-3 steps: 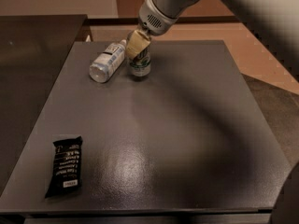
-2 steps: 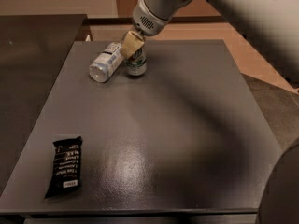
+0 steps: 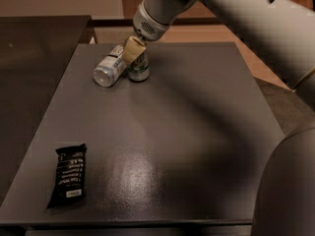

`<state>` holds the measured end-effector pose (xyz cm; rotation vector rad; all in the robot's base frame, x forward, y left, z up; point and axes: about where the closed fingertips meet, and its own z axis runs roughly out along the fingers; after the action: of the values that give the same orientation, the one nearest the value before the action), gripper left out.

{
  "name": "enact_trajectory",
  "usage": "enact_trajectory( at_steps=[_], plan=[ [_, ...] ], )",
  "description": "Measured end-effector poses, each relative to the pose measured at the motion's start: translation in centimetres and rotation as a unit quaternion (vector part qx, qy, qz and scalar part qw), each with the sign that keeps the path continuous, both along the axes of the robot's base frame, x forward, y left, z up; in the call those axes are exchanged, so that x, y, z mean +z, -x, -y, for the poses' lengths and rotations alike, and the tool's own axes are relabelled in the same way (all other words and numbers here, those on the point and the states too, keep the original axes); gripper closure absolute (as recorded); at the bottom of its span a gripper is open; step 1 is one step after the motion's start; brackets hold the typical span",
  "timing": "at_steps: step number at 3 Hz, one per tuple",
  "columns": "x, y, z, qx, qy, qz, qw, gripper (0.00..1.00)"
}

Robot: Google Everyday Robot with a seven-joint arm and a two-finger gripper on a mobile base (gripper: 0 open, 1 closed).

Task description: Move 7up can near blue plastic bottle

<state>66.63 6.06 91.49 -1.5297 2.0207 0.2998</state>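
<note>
One hand [image 3: 135,52] releases one upright 7up can [image 3: 140,69] beside one blue plastic bottle [image 3: 109,69] — one snack bar [image 3: 69,181] well apart.

**One arm slanting in from the upper right, gripper sitting low at the far end**

The thick white rounded arm [image 3: 246,18] is slanting down from the upper right corner toward the upper middle of the camera view. Its white cylindrical wrist [image 3: 156,11], ringed at the end with a grey perforated band, is pointing down and to the left. The small tan gripper [image 3: 134,50] is hanging just below that wrist, tilted the same way. A second broad white curved section of the robot [image 3: 290,181] is filling the lower right corner.
</note>
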Motion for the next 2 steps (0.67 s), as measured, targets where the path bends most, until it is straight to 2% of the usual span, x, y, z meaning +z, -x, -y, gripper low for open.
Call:
enact_trajectory(
  at_steps=[1, 2],
  plan=[
    [-0.15, 0.03, -0.14, 0.001, 0.001, -0.001, 1.0000, 0.13],
    [-0.30, 0.06, -0.28, 0.002, 0.001, -0.002, 1.0000, 0.00]
  ],
)
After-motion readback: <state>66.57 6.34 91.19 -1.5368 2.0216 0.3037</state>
